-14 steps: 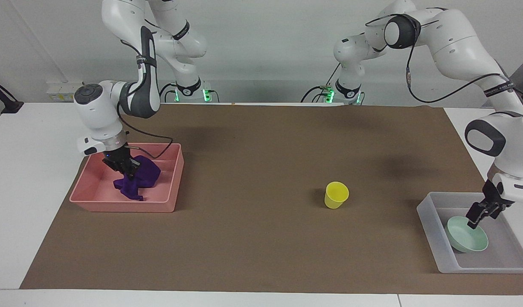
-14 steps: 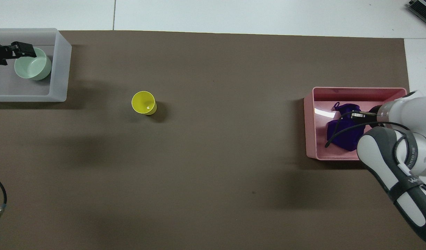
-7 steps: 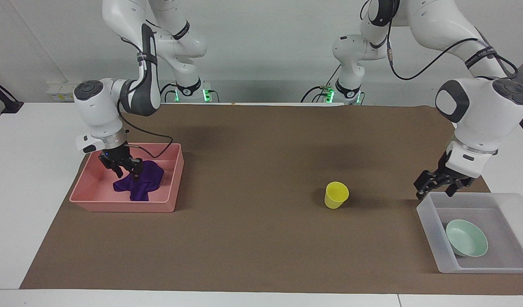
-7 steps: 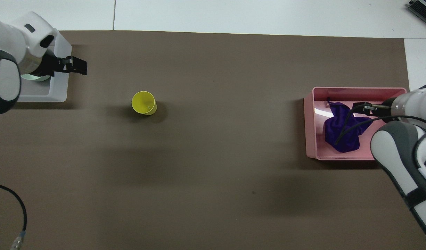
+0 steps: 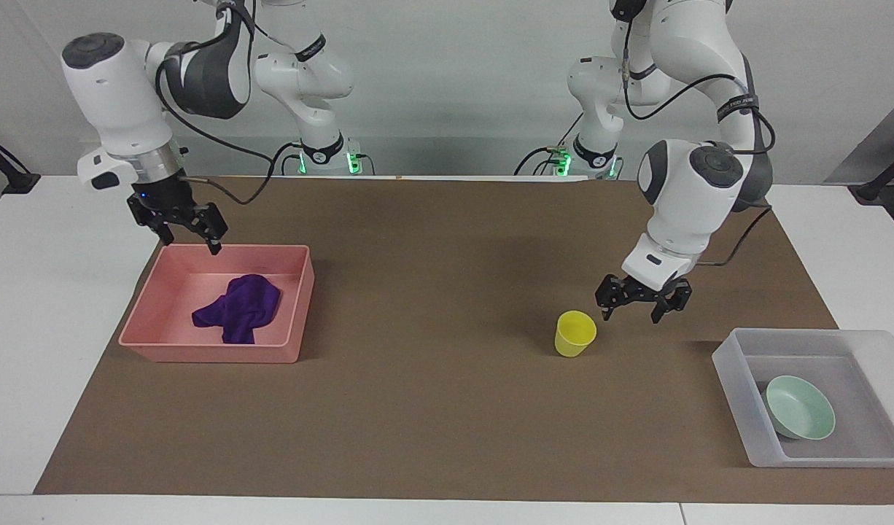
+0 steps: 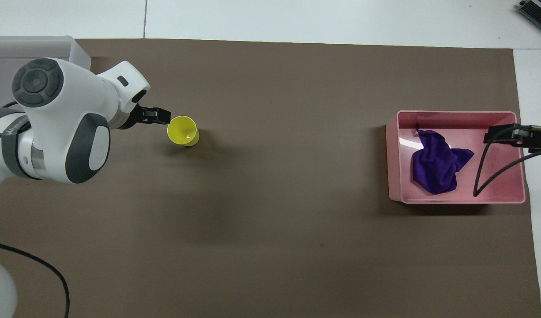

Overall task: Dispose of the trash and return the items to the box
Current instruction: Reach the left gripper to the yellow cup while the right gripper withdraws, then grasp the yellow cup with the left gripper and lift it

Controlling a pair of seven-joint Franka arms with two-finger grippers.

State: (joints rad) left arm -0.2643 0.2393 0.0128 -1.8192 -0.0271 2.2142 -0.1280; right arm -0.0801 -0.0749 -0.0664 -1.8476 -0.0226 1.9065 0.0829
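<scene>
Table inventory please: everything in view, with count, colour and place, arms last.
cloth wad: 1, deep purple, in the pink tray
pink tray: 1, pink, right arm's end
cup: 1, yellow, upright on the mat, outside the box
bowl: 1, mint green, in the box
box: 1, frosted white, left arm's end
mat: 1, brown, covering the table
left gripper: open, over the mat beside the cup
right gripper: open, over the tray's edge

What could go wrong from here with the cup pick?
1. The left gripper hangs open just beside the yellow cup, toward the left arm's end; a low sideways approach could tip the light, upright cup.
2. The mint bowl already lies in the box, so the cup may land on it and topple.
3. The right gripper, open, is over the pink tray's rim; its cable could snag there.
</scene>
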